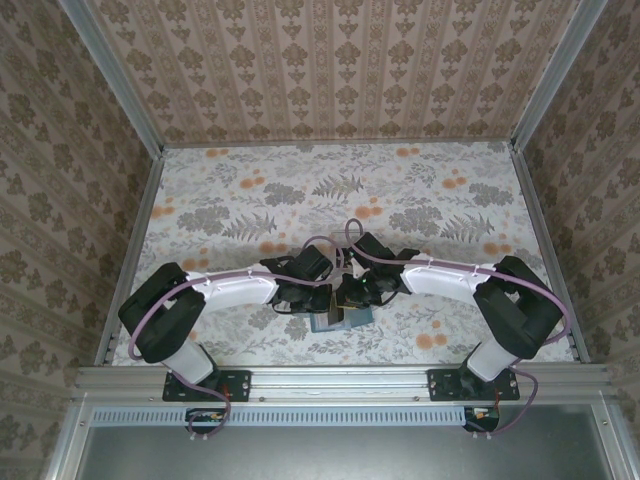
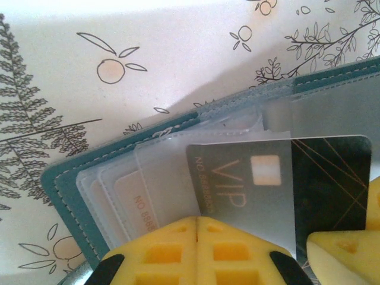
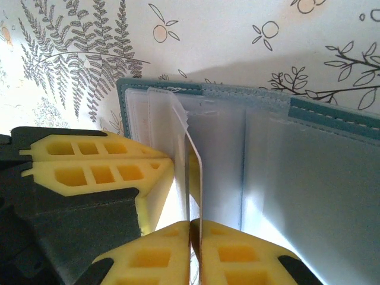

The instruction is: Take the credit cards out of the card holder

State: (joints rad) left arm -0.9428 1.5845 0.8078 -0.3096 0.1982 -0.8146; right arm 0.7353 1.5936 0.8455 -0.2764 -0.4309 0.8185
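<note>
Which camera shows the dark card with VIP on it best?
The left wrist view: the dark card faces the camera, with VIP readable. The right wrist view shows a thin card edge-on between closing jaws, likely the same one. From the top, the card holder is tiny under the arms.

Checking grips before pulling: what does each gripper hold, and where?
Right gripper: nothing yet, closing on the dark card's exposed end; left gripper: card holder, pocket edge.

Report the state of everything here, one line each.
Teal two-panel card holder: open, lying flat.
Dark "VIP" credit card: partly out of its clear sleeve.
Pale credit card: inside its sleeve.
Left gripper: shut at the sleeves' edge.
Right gripper: closing on the dark card.
</note>
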